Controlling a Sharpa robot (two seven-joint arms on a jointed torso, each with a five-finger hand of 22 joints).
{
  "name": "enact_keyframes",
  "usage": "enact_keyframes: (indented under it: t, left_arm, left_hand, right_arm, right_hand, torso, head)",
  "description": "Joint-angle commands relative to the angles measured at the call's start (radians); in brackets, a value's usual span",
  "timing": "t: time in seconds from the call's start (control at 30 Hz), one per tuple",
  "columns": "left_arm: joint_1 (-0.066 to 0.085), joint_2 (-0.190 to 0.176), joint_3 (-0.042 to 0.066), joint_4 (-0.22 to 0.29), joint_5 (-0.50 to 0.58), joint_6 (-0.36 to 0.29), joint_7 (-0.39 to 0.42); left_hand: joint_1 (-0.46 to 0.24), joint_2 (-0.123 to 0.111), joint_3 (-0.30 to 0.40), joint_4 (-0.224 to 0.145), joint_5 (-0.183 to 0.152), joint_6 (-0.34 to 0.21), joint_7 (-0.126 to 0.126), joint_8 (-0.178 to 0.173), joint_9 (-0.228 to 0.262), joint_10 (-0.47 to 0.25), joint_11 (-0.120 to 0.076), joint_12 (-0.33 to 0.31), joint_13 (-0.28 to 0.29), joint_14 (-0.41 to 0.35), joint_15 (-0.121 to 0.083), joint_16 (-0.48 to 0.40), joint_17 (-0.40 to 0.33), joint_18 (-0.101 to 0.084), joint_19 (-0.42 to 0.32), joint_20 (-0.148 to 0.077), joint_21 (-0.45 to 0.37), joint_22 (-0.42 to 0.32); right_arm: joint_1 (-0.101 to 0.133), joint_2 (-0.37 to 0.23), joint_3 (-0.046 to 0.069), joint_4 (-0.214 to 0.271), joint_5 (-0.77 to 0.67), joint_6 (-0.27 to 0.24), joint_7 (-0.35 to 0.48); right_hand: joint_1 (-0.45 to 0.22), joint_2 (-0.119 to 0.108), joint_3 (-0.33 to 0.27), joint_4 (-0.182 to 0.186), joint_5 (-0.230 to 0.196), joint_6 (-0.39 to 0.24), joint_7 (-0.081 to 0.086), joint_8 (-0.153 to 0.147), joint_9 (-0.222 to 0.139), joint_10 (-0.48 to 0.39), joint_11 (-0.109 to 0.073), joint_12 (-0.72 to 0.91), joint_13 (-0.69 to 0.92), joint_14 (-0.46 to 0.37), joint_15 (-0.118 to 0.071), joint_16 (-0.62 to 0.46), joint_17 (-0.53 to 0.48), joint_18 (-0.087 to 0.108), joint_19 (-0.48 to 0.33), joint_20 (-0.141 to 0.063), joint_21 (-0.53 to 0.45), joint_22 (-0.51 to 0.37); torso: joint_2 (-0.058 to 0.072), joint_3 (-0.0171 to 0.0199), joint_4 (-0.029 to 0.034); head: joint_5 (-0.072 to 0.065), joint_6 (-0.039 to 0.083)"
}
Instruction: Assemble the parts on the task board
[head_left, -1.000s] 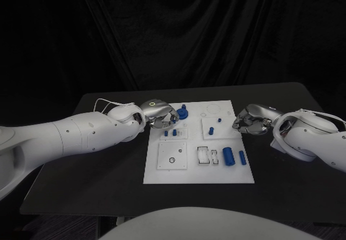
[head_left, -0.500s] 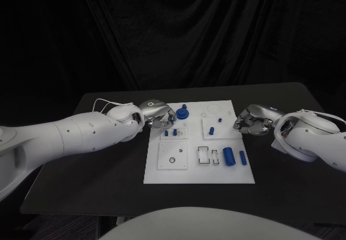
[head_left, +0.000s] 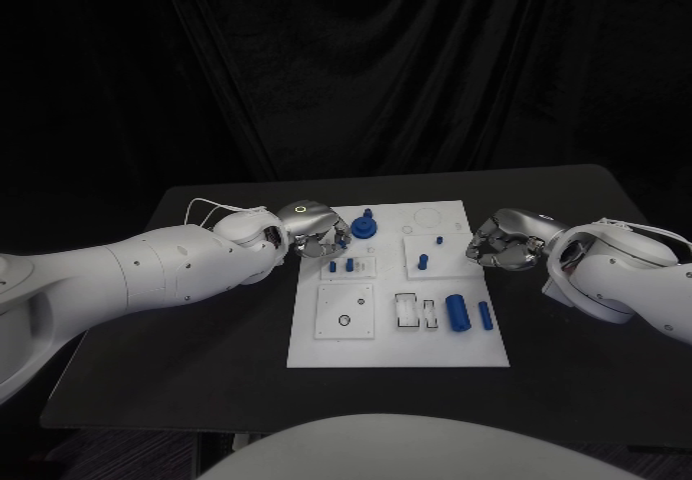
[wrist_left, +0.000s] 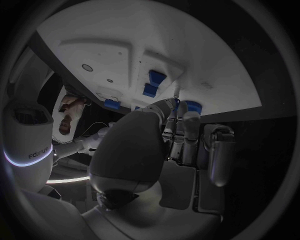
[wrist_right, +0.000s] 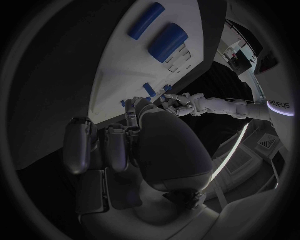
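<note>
Task board (head_left: 398, 343) parts are seen almost unmoved over the past second: the left hand (head_left: 319, 232), fingers curled with a small blue part held at the tips, has edged slightly back beside the blue knob (head_left: 365, 227); the right hand (head_left: 499, 243), likewise curled, waits at the board's right edge.

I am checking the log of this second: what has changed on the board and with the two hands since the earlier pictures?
The left hand has drawn back slightly from the round blue part at the task board's far left. It holds a small blue part. The right hand stayed at the board's right edge, and the blue parts kept their places.
</note>
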Motion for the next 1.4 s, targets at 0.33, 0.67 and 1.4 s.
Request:
enact_keyframes:
  t: [0.33,0.67,1.4]
  left_arm:
    - [-0.004,0.016,0.001,-0.018,-0.005,0.022,0.002]
    - [-0.006,0.031,0.001,-0.044,-0.005,0.037,0.002]
    - [-0.010,0.037,0.001,-0.045,-0.005,0.060,0.005]
  left_hand:
    - [-0.010,0.004,-0.001,-0.005,-0.003,0.006,-0.001,0.003,0.001,0.007,-0.001,-0.006,-0.002,-0.005,-0.001,-0.003,0.000,-0.014,0.105,-0.003,-0.003,0.263]
    - [-0.008,0.005,0.001,-0.007,-0.003,0.006,-0.001,0.002,0.001,0.007,-0.001,-0.007,-0.003,-0.007,-0.002,-0.004,-0.003,-0.014,0.105,-0.003,-0.003,0.263]
    - [-0.007,0.005,0.004,-0.010,-0.002,0.004,-0.001,0.000,-0.001,0.007,-0.001,-0.009,-0.005,-0.009,-0.002,-0.007,-0.007,-0.014,0.105,-0.002,-0.003,0.263]
  right_arm:
    - [-0.003,0.000,0.001,0.001,-0.001,0.004,-0.018]
    - [-0.003,0.002,0.001,0.000,-0.001,0.007,-0.020]
    - [-0.004,0.002,0.001,0.001,-0.001,0.007,-0.022]
  right_hand:
    - [-0.008,0.004,0.008,0.000,0.005,-0.004,0.001,-0.004,0.001,0.017,-0.009,-0.004,0.125,0.070,-0.008,-0.004,0.089,0.016,0.009,-0.007,-0.005,0.185]
    - [-0.009,0.005,0.009,-0.001,0.005,-0.005,0.001,-0.005,0.002,0.016,-0.008,-0.004,0.124,0.070,-0.008,-0.004,0.089,0.016,0.009,-0.007,-0.006,0.185]
    - [-0.009,0.005,0.009,-0.001,0.005,-0.005,0.001,-0.005,0.002,0.016,-0.008,-0.004,0.124,0.070,-0.008,-0.004,0.089,0.016,0.009,-0.007,-0.006,0.185]
  torso:
    - [-0.001,0.0001,-0.0033]
    - [0.000,0.0002,-0.0037]
    - [-0.001,-0.0002,-0.0033]
  head:
    - [0.002,0.000]
    - [0.003,0.000]
    - [0.003,0.000]
